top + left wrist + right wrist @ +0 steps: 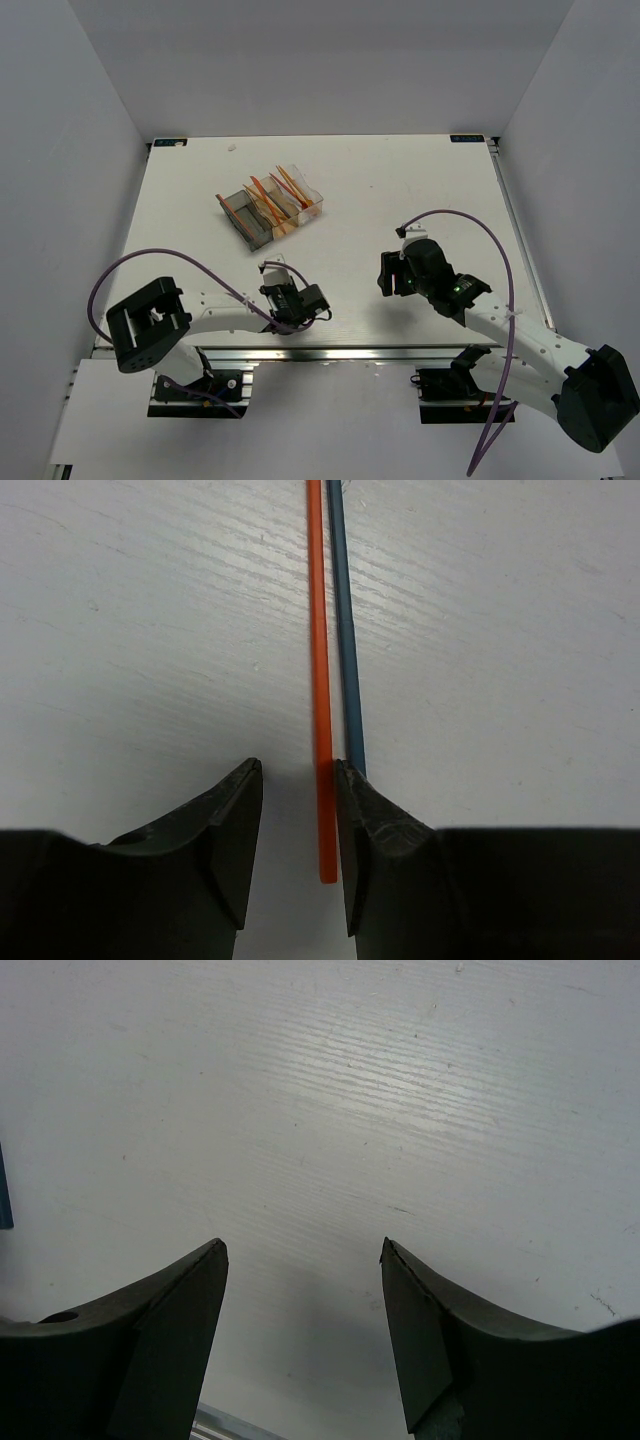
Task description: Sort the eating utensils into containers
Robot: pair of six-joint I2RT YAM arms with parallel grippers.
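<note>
The containers (271,205) are three joined bins at the table's centre-left: dark grey, amber, clear. Several orange and red utensils (285,190) lie in them. In the left wrist view an orange utensil (320,680) and a blue utensil (345,630) lie side by side on the white table. My left gripper (298,780) is open and low over them. The orange one's end lies between the fingers, against the right finger (375,830). The blue one runs under that finger. My right gripper (303,1260) is open and empty over bare table.
In the top view the left gripper (273,270) sits just in front of the bins and the right gripper (387,272) is at centre-right. A blue sliver (3,1190) shows at the right wrist view's left edge. White walls enclose the table (400,180).
</note>
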